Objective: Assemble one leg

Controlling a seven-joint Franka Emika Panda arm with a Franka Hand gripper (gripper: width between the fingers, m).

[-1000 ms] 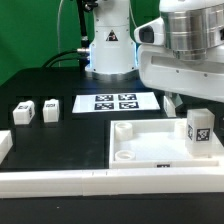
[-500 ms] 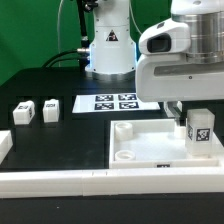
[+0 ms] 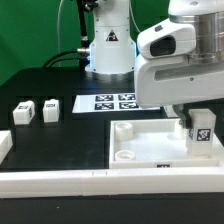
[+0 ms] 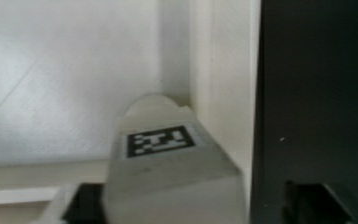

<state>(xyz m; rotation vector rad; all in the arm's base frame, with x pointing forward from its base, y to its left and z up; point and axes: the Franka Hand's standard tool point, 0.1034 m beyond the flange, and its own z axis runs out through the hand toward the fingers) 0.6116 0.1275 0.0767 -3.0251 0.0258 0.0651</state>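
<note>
Poised at ext. view's right: white Franka arm [image 3: 108, 40], bulky white wrist housing [image 3: 180, 55] pointing straight down. Two-finger gripper [image 3: 196, 127] set low beneath, w/ only one dark finger [image 3: 183, 123] showing clearly. Can't tell whether parted or clamped, wrist view incl.

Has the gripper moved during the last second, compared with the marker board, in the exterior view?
Yes. The gripper has shifted only slightly, staying at the same height.
</note>
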